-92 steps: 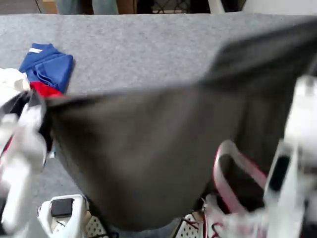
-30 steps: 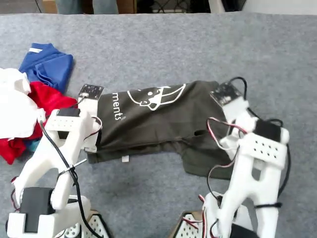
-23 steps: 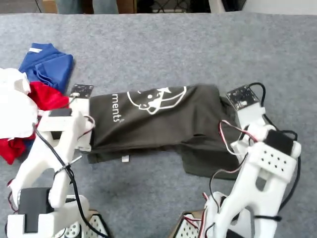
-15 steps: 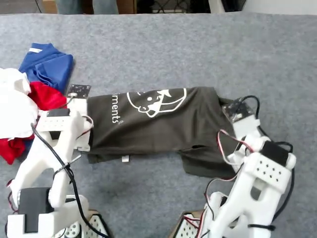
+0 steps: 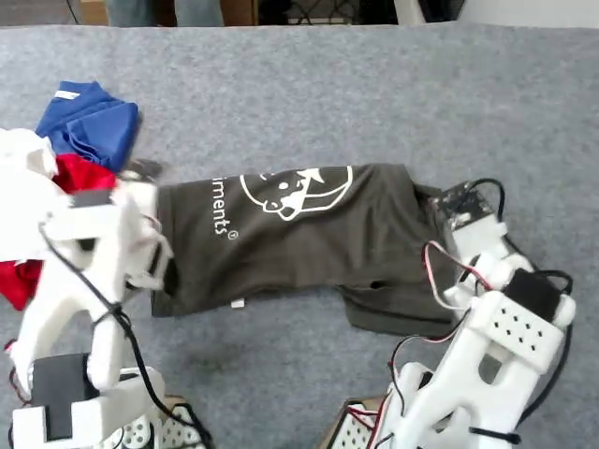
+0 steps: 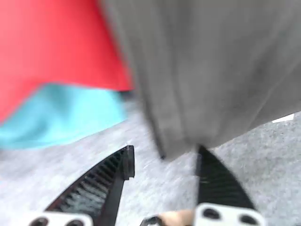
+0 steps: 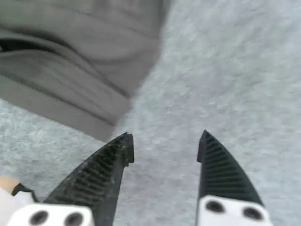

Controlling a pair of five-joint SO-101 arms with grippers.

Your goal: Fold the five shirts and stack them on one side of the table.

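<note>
My left claw point(image 6: 164, 157) and right claw point(image 7: 165, 141) gape empty, the dark shirt point(image 5: 290, 234) between them half-folded, I judge — the shirt heap point(image 5: 84, 171) beside my left claw waits, nothing stacked.

The dark brown shirt point(image 5: 309, 248) has a white picture. The blue shirt point(image 5: 89, 122) and red shirt point(image 5: 82, 171) are plain. Grey desk point(image 5: 281, 84).

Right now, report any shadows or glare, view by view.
High view: even light, no glare on the dark shirt. Left wrist view: thin dark shadow under the shirt's hem. Right wrist view: shadowed folds in the shirt; table evenly lit.
</note>
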